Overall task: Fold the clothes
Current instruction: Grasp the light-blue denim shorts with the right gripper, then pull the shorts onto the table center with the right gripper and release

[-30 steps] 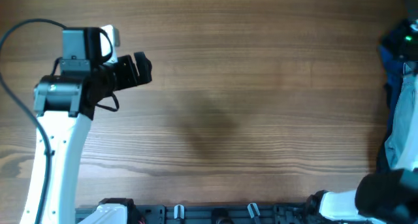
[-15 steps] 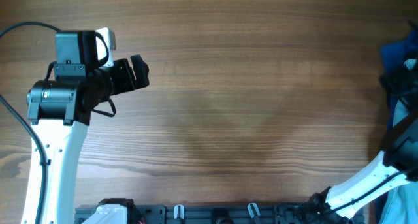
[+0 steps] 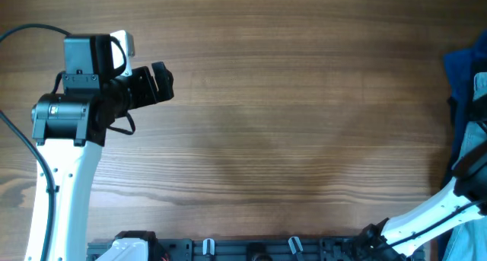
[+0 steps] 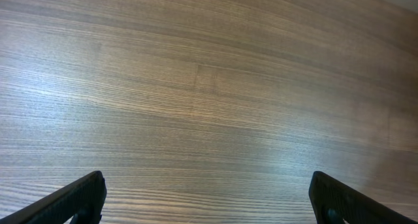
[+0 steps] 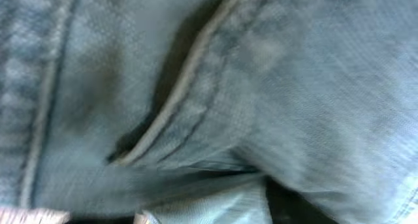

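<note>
The light blue denim shorts (image 5: 215, 87) fill the right wrist view, blurred, with stitched seams and a fold running across. In the overhead view they show as a pale strip (image 3: 470, 128) at the table's right edge. My right arm (image 3: 426, 211) reaches from the bottom right to that edge, where its gripper is buried in or above the cloth. Its fingers do not show. My left gripper (image 3: 161, 81) hovers over bare wood at the far left. Its fingers are spread wide with nothing between them (image 4: 209, 201).
A dark navy fabric heap (image 3: 464, 63) lies at the right edge, behind the shorts. The wooden table (image 3: 266, 124) spans the middle. A black rail with clips (image 3: 251, 247) runs along the front edge.
My right arm has lowered toward the clothes at the right edge. My left arm shifted slightly left, then stayed still.
</note>
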You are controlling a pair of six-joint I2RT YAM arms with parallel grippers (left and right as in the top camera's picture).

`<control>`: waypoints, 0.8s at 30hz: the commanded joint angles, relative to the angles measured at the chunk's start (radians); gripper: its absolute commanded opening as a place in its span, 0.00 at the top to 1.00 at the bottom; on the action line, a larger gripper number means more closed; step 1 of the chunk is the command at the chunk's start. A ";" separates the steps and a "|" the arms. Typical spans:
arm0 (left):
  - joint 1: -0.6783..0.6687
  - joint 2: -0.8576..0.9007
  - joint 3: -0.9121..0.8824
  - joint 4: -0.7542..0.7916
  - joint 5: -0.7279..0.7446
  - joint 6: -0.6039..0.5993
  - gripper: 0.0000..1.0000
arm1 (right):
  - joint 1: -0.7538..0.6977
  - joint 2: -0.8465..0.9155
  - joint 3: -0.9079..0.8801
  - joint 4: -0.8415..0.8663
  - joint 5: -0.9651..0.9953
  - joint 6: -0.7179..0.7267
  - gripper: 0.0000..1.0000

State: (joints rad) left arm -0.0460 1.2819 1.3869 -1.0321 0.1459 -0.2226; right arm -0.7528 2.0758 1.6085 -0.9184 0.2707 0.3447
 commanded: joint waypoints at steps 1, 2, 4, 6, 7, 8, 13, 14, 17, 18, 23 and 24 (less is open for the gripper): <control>0.005 -0.003 0.016 0.004 -0.010 0.012 0.00 | -0.056 0.012 -0.001 0.001 0.046 -0.003 0.60; 0.005 -0.003 0.016 0.003 -0.010 0.012 0.00 | -0.059 0.012 -0.001 0.000 0.046 -0.003 0.64; 0.005 -0.003 0.016 0.003 -0.010 0.012 0.00 | -0.060 0.012 -0.001 -0.003 0.046 -0.003 0.68; 0.005 -0.003 0.016 0.002 -0.009 0.008 0.00 | -0.059 0.012 -0.001 -0.002 0.036 -0.005 0.48; 0.005 -0.003 0.016 0.002 -0.009 0.007 0.00 | -0.059 0.012 -0.001 -0.002 0.024 -0.005 0.38; 0.005 -0.003 0.016 0.002 -0.009 0.005 0.00 | -0.059 0.012 -0.001 -0.002 0.015 -0.005 0.49; 0.005 -0.003 0.016 0.002 -0.009 0.005 0.00 | -0.059 0.012 -0.001 -0.007 -0.020 -0.005 0.96; 0.005 -0.003 0.016 0.002 -0.009 0.005 0.00 | -0.058 0.012 -0.001 -0.006 -0.055 -0.006 0.96; 0.005 -0.003 0.016 0.002 -0.009 0.005 0.00 | -0.052 -0.013 0.000 -0.002 -0.245 -0.040 0.96; 0.005 -0.003 0.016 0.002 -0.009 0.005 0.00 | -0.048 -0.027 0.000 0.001 -0.290 -0.045 0.96; 0.005 -0.003 0.016 0.003 -0.010 0.005 0.00 | 0.029 -0.225 0.000 0.021 -0.626 -0.084 0.96; 0.005 -0.003 0.016 0.003 -0.010 0.005 0.00 | 0.055 -0.270 0.000 0.020 -0.645 -0.084 0.96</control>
State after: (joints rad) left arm -0.0460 1.2819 1.3869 -1.0321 0.1459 -0.2230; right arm -0.7963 1.9907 1.5967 -0.9154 -0.0948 0.2859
